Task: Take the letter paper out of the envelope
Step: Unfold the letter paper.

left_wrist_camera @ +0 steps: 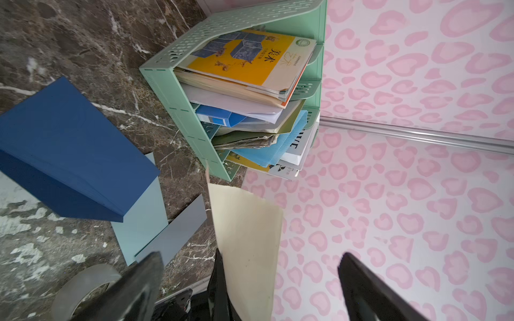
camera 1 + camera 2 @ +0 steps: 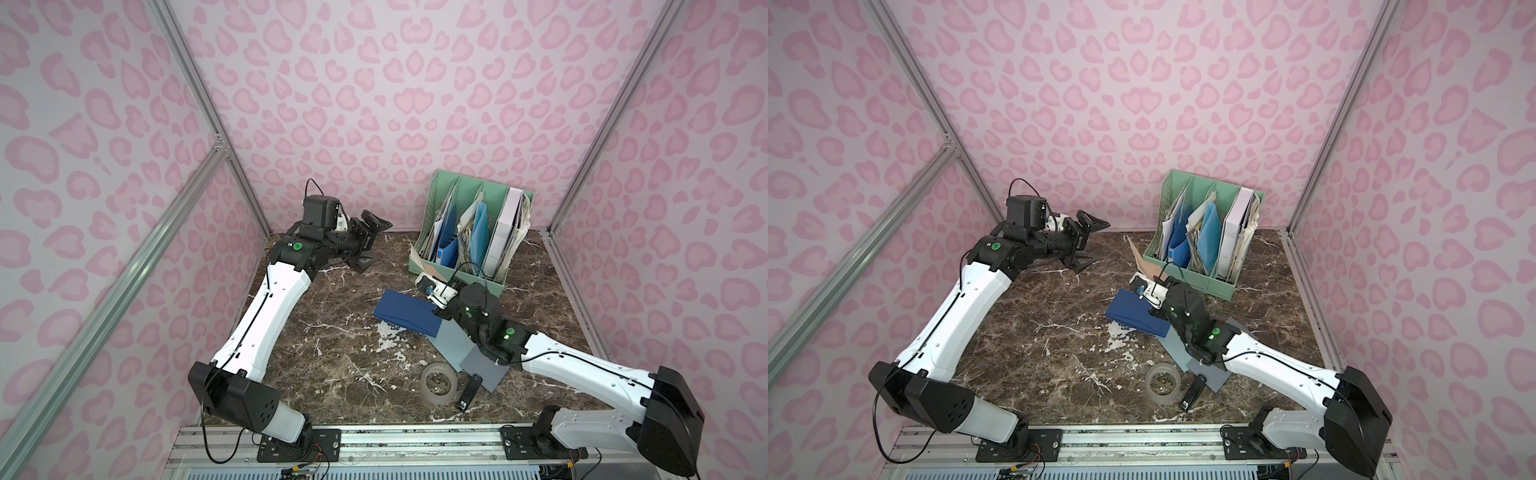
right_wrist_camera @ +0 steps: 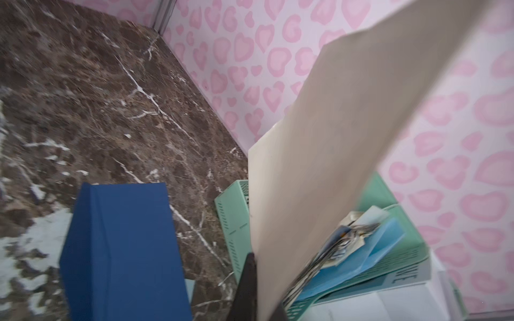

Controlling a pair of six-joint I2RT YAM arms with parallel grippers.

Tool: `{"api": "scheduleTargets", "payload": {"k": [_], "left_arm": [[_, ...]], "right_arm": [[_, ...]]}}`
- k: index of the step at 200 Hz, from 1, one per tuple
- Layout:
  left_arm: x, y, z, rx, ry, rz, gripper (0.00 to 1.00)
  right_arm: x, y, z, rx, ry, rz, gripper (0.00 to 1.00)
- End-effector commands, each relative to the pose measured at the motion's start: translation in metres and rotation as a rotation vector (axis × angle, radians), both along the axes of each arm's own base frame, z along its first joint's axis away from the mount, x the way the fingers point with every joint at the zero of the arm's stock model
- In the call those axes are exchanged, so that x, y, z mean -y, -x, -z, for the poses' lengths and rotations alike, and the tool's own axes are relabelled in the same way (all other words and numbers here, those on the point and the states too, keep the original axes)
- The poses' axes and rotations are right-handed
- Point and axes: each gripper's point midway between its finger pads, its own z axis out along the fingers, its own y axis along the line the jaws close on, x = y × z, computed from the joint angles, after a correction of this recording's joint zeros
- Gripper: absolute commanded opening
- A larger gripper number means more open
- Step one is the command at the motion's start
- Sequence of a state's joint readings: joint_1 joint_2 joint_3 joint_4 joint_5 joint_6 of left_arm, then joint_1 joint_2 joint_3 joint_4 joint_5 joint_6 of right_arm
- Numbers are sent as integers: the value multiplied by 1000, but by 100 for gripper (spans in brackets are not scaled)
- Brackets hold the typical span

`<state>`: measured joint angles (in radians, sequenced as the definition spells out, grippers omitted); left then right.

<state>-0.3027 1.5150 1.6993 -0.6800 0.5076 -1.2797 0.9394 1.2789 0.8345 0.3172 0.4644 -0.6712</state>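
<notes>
Tan envelope (image 2: 1144,262): pinched at its lower end by the right gripper. It stands up off the table, leaning toward the back wall, just beside the near left corner of the green file organizer.
Letter paper: cannot be told apart from the envelope. In the right wrist view a paler cream edge (image 3: 261,172) runs along the tan sheet, and whether that is the letter cannot be told.
Right gripper (image 3: 257,278): jaws pressed together on the envelope. One dark finger lies flat against the sheet, and the other is hidden behind it.
Left gripper (image 2: 382,243): jaws spread wide, raised over the back left of the table. It points toward the envelope but is apart from it.
Green file organizer (image 2: 1219,286): at the back right, its slots stuffed with books, folders and papers.
Dark blue folder (image 2: 409,311): mid-table, beside the right wrist, lying partly over a pale blue sheet.
Pale blue sheet (image 2: 455,345): flat under the right arm, overlapping a grey sheet (image 2: 486,372).
Tape roll (image 2: 439,384): clear, lying flat near the front, just beside a black stapler (image 2: 467,392).
Marble table (image 2: 324,332): brown with white veins.
</notes>
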Motion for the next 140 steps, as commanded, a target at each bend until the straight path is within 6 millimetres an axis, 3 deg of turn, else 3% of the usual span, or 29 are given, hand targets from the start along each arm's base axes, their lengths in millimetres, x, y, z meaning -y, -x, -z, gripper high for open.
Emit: {"api": "scheduleTargets", "payload": {"k": [1,49,78,100,113,140], "left_arm": [[-12,13,25,-102,-60,-26,99],[-35,35,72,-196,-185,-5,99],[-48,34,83,-143,-273,53,99],[-37,31,103,-84,-321,229,93],[-28,33,114,-78,-310,328,84],[-2,32,112,-66,-123,463,73]], "right_arm": [[1,-7,-35,263,183,83,0],[-33,11,-8,324,329,47,0],[-55,34,12,325,373,-30,0],[-68,54,14,329,365,-78,0],[-74,64,11,328,365,-106,0],[-78,73,8,314,385,-149,0]]}}
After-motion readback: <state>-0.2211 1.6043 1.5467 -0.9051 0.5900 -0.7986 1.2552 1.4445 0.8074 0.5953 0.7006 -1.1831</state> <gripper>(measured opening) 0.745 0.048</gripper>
